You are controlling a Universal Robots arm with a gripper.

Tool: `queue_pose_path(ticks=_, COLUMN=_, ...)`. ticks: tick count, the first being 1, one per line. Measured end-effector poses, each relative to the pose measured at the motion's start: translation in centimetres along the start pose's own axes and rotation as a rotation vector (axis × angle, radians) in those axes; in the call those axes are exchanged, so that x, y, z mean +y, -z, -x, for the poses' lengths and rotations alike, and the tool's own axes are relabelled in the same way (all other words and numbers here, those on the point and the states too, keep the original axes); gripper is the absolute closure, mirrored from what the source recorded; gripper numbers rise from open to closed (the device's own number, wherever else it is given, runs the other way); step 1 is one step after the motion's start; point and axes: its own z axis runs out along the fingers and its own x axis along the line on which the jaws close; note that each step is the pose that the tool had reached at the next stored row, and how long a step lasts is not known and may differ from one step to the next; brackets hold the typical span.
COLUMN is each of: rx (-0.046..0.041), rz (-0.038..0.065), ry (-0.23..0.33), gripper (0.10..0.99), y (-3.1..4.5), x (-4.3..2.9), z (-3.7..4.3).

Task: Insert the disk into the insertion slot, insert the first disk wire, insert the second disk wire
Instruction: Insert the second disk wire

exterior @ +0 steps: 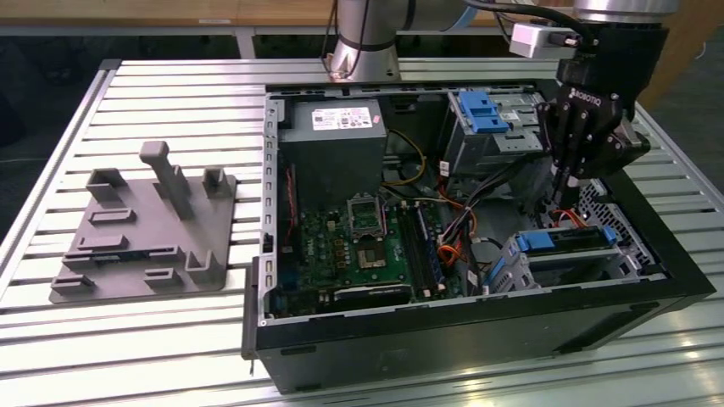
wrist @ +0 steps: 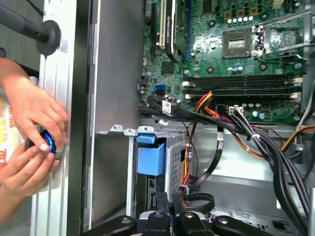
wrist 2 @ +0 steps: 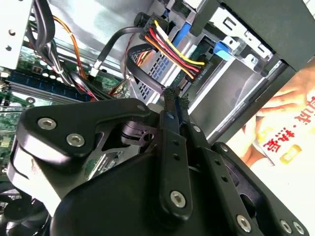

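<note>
Nearest the exterior camera stood the black wall of the open computer case [exterior: 453,335], set on a slatted metal table [exterior: 169,85].

1. At the exterior view's left, a grey fixture plate [exterior: 136,246] with upright pegs lay on the table, well apart from the case and from the arm.
2. Inside the case, the power supply [exterior: 334,144] and the motherboard [exterior: 362,246] filled the left half.
3. Further right stood a taller bay with a blue latch [exterior: 487,110]. It was judged no part of the work.
4. The arm came down from above, somewhat tilted, with its wrist over the case's right side. The gripper [exterior: 564,193] pointed down at a tilt into the gap above the drive cage, a pose judged to keep the linkage clear of the case walls.
5. Its 2 fingers were drawn together. Whether anything thin was pinched between them could not be told. In the second wrist view the tips sat just beside a bundle of coloured wires [wrist 2: 172,44] leading to the cage.
6. The disk [exterior: 569,241], in its blue carrier, lay within the insertion slot [exterior: 565,270] directly below the gripper, so the 1st step was judged done.
7. In the first wrist view, a person's hands [wrist: 34,118] rested outside the case wall.
</note>
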Motion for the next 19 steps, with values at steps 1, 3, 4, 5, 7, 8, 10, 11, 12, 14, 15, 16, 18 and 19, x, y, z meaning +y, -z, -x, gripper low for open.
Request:
queue_pose_path(ticks=1, rx=-0.0054, rz=0.0, ry=0.0, gripper=0.941, y=0.06, x=-0.05, z=-0.06)
queue_pose_path(ticks=3, rx=-0.0159, rz=-0.001, ry=0.0, gripper=0.941, y=0.12, x=-0.17, z=-0.14)
queue_pose_path(ticks=4, rx=-0.0213, rz=-0.001, ry=0.0, gripper=0.941, y=0.11, x=-0.21, z=-0.19)
queue_pose_path(ticks=5, rx=-0.0269, rz=-0.001, ry=0.0, gripper=0.941, y=0.09, x=-0.23, z=-0.25)
queue_pose_path(ticks=7, rx=-0.0437, rz=-0.002, ry=-0.001, gripper=0.941, y=0.03, x=-0.24, z=-0.39)
queue_pose_path(ticks=8, rx=-0.0521, rz=-0.002, ry=-0.001, gripper=0.941, y=0.01, x=-0.24, z=-0.47)
queue_pose_path(ticks=10, rx=-0.0663, rz=-0.002, ry=-0.001, gripper=0.941, y=-0.05, x=-0.24, z=-0.61)
queue_pose_path(ticks=11, rx=-0.0722, rz=-0.003, ry=-0.001, gripper=0.941, y=-0.08, x=-0.24, z=-0.69)
queue_pose_path(ticks=12, rx=-0.0779, rz=-0.003, ry=-0.002, gripper=0.941, y=-0.11, x=-0.24, z=-0.77)
queue_pose_path(ticks=14, rx=-0.0894, rz=-0.003, ry=-0.003, gripper=0.941, y=-0.18, x=-0.23, z=-0.94)
queue_pose_path(ticks=15, rx=-0.0943, rz=-0.003, ry=-0.003, gripper=0.941, y=-0.21, x=-0.22, z=-1.02)
queue_pose_path(ticks=16, rx=-0.0987, rz=-0.003, ry=-0.004, gripper=0.941, y=-0.24, x=-0.22, z=-1.11)
queue_pose_path(ticks=18, rx=-0.1062, rz=-0.003, ry=-0.005, gripper=0.941, y=-0.31, x=-0.21, z=-1.29)
queue_pose_path(ticks=19, rx=-0.109, rz=-0.003, ry=-0.006, gripper=0.941, y=-0.35, x=-0.21, z=-1.39)
